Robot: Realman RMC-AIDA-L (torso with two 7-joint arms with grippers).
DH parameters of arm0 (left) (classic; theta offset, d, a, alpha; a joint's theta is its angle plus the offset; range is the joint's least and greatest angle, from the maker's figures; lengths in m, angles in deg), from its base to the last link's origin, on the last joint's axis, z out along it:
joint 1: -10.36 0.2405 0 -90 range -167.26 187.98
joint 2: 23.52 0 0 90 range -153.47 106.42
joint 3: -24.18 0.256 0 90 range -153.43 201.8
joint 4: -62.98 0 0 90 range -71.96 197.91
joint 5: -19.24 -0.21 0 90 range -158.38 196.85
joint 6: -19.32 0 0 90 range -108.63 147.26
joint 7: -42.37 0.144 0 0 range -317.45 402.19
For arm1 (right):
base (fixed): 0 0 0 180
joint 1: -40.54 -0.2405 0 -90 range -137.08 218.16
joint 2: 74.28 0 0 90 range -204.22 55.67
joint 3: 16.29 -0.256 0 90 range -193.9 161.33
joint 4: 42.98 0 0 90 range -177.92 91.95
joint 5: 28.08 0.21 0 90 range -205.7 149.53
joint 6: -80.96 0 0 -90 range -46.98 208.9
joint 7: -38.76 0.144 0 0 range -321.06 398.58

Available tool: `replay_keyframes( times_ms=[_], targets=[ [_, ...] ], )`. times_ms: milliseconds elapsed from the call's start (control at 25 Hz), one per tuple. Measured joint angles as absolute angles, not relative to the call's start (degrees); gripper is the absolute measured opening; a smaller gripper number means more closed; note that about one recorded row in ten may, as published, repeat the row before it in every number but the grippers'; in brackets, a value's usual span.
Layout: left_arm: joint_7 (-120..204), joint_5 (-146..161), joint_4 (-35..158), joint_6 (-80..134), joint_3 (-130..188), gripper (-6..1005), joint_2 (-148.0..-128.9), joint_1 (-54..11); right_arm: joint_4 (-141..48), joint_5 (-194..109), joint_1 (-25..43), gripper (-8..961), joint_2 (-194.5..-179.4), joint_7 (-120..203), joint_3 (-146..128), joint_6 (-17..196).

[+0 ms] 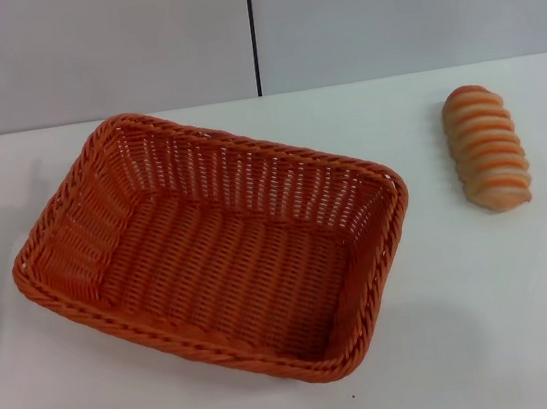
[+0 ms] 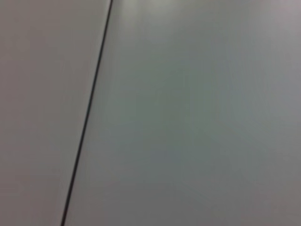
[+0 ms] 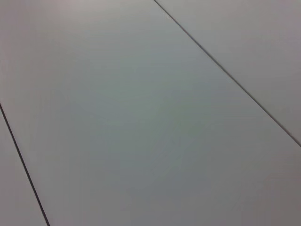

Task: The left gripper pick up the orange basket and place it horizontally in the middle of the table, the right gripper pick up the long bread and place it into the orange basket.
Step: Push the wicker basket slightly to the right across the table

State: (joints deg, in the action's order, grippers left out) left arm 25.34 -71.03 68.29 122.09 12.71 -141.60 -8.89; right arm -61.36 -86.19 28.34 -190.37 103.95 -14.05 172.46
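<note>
The orange basket [image 1: 213, 245] lies on the white table [image 1: 490, 317], left of centre in the head view, turned at a slant with its open side up and nothing inside. The long bread [image 1: 487, 147] rests on the table to the basket's right, well apart from it, its long axis pointing away from me. Neither gripper shows in any view. Both wrist views hold only a plain grey panelled surface with dark seams.
A grey wall [image 1: 379, 9] with a dark vertical seam [image 1: 253, 31] rises behind the table's far edge. White tabletop surrounds the basket and the bread.
</note>
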Motion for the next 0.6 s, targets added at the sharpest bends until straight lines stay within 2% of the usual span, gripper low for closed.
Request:
replay_keyframes(
  times_ms=[360, 600],
  targets=[
    [16.31, -71.16, 60.21, 109.86, 12.98, 791, -141.49, -10.13, -61.01, -86.18, 28.99, 783, -190.8, 104.01, -13.95, 172.36],
    [13.44, -71.84, 57.46, 114.9, 17.44, 790, -141.4, -10.55, -60.77, -86.17, 29.41, 783, -191.08, 104.02, -13.92, 172.05]
  ],
)
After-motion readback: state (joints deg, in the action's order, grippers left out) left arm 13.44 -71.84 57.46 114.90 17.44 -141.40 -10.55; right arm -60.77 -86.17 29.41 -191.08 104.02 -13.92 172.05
